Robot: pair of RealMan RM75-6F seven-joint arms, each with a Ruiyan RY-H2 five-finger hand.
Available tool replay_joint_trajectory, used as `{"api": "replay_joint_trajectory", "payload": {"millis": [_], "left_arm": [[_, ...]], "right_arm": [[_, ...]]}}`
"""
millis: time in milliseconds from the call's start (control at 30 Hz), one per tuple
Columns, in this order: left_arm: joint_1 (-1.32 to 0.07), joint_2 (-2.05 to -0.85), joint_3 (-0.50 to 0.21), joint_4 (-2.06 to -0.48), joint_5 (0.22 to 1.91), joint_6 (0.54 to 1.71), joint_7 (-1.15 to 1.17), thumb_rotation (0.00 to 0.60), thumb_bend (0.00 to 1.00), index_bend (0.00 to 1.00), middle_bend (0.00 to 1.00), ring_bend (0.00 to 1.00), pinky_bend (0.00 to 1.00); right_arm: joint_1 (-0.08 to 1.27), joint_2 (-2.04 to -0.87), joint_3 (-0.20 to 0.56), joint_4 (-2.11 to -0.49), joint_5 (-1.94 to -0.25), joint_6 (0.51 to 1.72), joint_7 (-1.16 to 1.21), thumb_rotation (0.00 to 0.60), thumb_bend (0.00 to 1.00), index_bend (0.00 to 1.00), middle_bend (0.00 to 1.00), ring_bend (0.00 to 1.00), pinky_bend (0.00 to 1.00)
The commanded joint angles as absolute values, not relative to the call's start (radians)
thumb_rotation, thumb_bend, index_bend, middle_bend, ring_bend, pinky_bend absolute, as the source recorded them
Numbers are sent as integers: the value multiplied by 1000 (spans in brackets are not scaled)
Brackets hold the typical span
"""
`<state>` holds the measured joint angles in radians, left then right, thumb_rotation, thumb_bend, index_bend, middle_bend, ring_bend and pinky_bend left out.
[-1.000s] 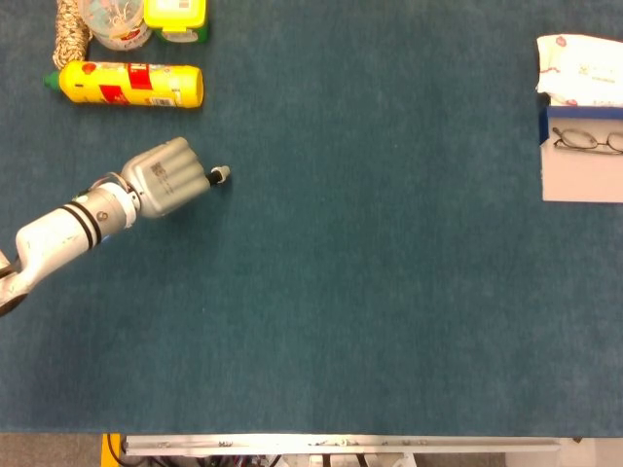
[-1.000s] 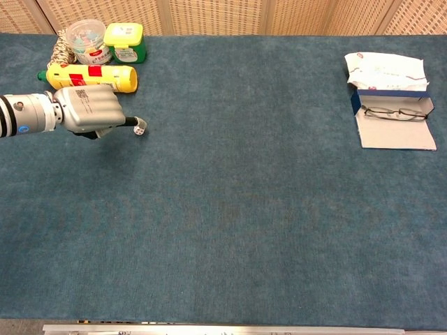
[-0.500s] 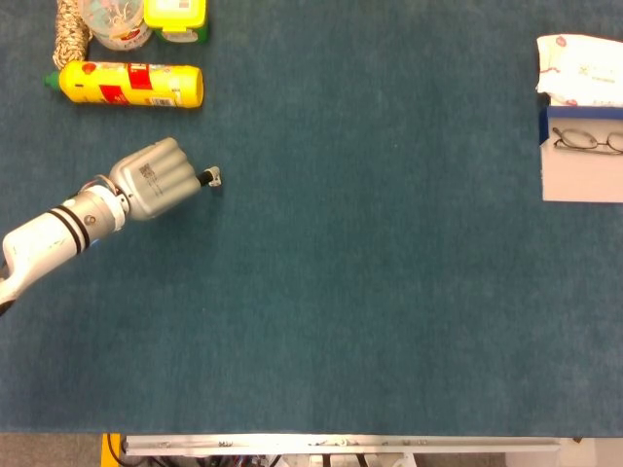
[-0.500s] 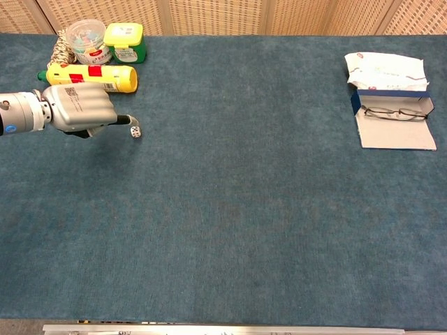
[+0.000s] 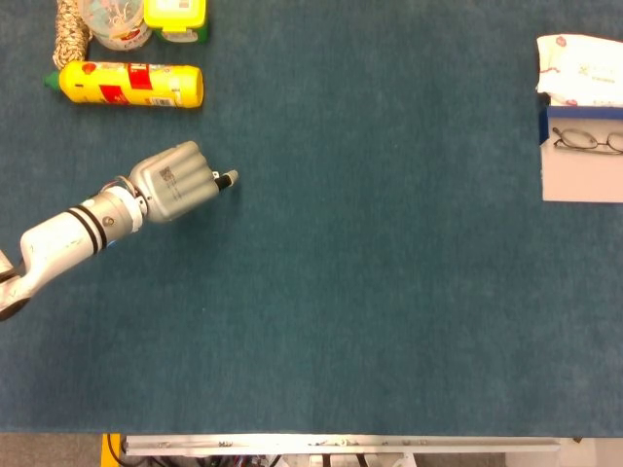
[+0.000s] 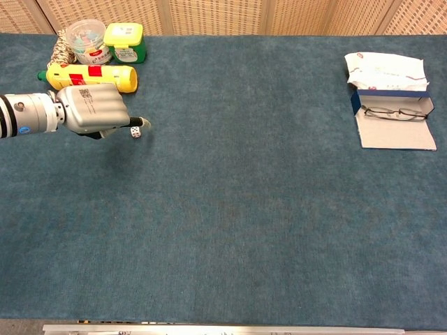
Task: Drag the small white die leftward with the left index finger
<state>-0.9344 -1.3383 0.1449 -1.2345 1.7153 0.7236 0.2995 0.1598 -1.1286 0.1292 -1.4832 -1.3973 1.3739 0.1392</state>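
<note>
Blue-green carpeted table (image 6: 244,209) fills both views, wood-slat wall at the far edge in the chest view; left hand (image 6: 92,109) sits at far left, fingers curled into a fist holding nothing, index finger (image 6: 139,123) poking out to the right; small white die (image 6: 135,131) lies on the cloth just near-side of that fingertip, appears touching or nearly so, contact hard to tell; in the head view the die is hidden under the fingertip (image 5: 228,178); yellow bottle (image 6: 89,75) lies on its side just beyond the hand; yellow-lidded tub (image 6: 125,40), clear jar (image 6: 85,38) and rope coil (image 6: 61,42) sit further back in the far-left corner; far right holds a white packet (image 6: 385,68) with an open blue glasses case (image 6: 393,118), spectacles inside; right hand not seen.
</note>
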Motion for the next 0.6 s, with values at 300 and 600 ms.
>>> {"api": "replay_joint_trajectory", "payload": {"millis": [300,600], "left_arm": [[-939,-1368,152,-1195,1727,720,291,600,982,141,1000,913,1000],[-929,-1356,161,-1199,1722,724,295,600,982,141,1000,913,1000]], "right_arm": [[161,-1129,129,-1480,-1396,1369,139,600,63,344,325,165,264],[159,-1128,131,-1481,-1394,1373,141,600,63,344,325,165,264]]}}
